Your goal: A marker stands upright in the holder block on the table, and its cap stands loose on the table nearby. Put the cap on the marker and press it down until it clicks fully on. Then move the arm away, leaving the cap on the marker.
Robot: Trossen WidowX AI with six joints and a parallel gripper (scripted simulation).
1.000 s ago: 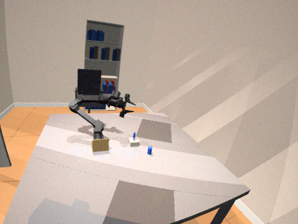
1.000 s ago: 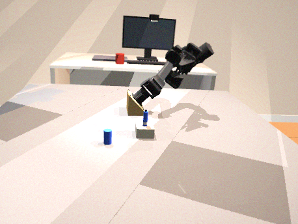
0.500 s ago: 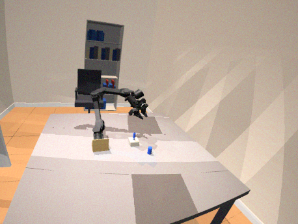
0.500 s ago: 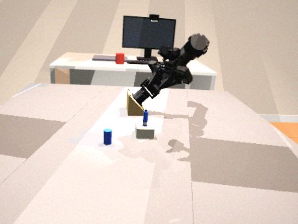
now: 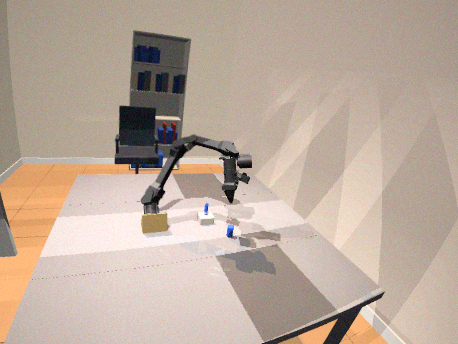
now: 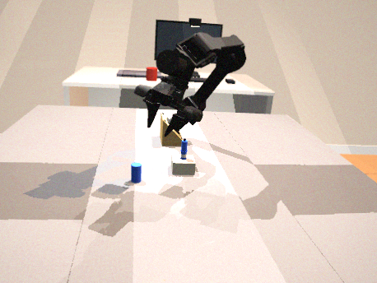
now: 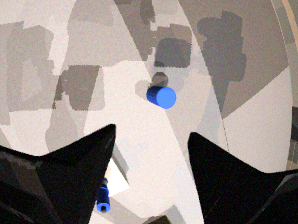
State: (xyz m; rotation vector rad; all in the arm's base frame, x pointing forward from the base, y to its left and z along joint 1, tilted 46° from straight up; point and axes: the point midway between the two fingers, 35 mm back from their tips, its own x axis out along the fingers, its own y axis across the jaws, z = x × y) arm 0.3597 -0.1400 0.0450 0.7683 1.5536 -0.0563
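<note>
The blue cap (image 5: 230,231) (image 6: 136,173) (image 7: 162,97) stands upright on the table, apart from the holder. The marker (image 5: 206,208) (image 6: 183,147) (image 7: 103,198) stands upright in the pale holder block (image 5: 205,218) (image 6: 183,167) (image 7: 117,181), its blue upper part and dark tip showing. My gripper (image 5: 230,201) (image 6: 158,131) (image 7: 153,133) is open and empty, pointing down, high above the table. In the wrist view the cap lies ahead of the gap between the fingertips, and the marker shows beside the left finger, which hides part of the holder block.
A tan wedge-shaped block (image 5: 154,223) (image 6: 170,133) stands by the arm's base, beyond the holder block in the exterior view. A separate desk (image 6: 95,78) with a red mug (image 6: 151,74) and a monitor stands behind the table. A chair (image 5: 136,132) and a bookshelf stand in the background.
</note>
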